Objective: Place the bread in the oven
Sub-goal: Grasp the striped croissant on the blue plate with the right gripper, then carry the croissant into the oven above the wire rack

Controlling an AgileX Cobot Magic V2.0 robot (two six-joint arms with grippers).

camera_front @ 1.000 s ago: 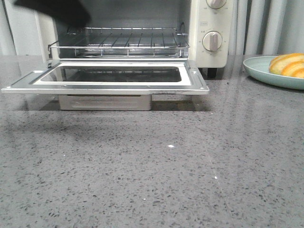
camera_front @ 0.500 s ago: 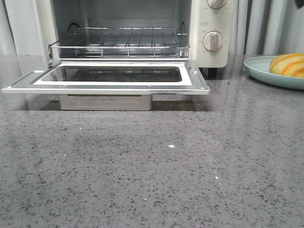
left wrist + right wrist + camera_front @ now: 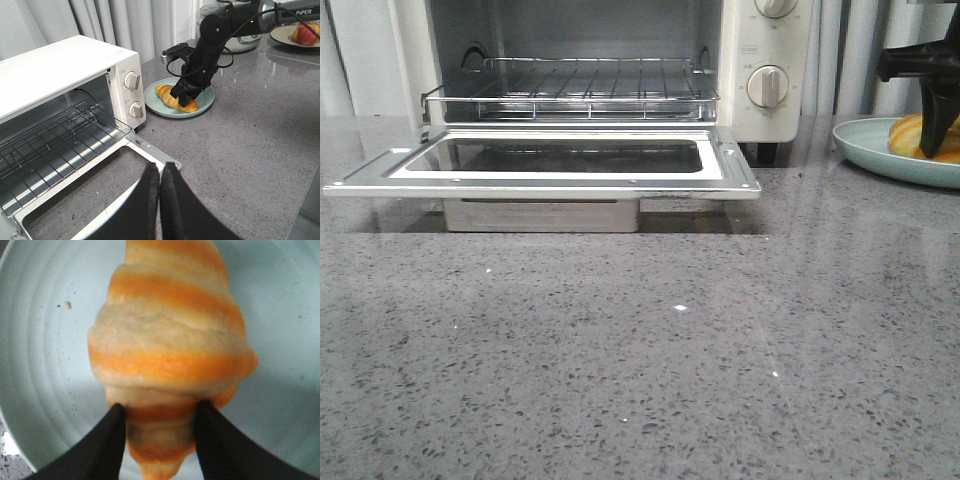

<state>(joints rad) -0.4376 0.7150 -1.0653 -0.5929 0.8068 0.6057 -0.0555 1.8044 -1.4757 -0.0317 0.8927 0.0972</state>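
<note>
The bread (image 3: 170, 340), golden-orange with pale stripes, lies on a pale blue-green plate (image 3: 40, 340) to the right of the oven (image 3: 765, 60). The bread also shows in the front view (image 3: 910, 135) and the left wrist view (image 3: 167, 97). My right gripper (image 3: 159, 412) is down over the plate. It is open, with a finger close on each side of the bread's tapered end. The oven door (image 3: 550, 180) is folded down flat and the wire rack (image 3: 570, 85) is bare. My left gripper (image 3: 160, 167) is shut and empty, above the door's right corner.
The grey speckled counter (image 3: 650, 350) stretches in front of the oven. In the left wrist view a second plate with red-yellow fruit (image 3: 302, 34) and a round appliance (image 3: 240, 42) stand behind the right arm. Curtains hang behind.
My right arm has come down into the front view over the plate and the bread. The dark shape in front of the oven's top left a second ago has gone out of view.
</note>
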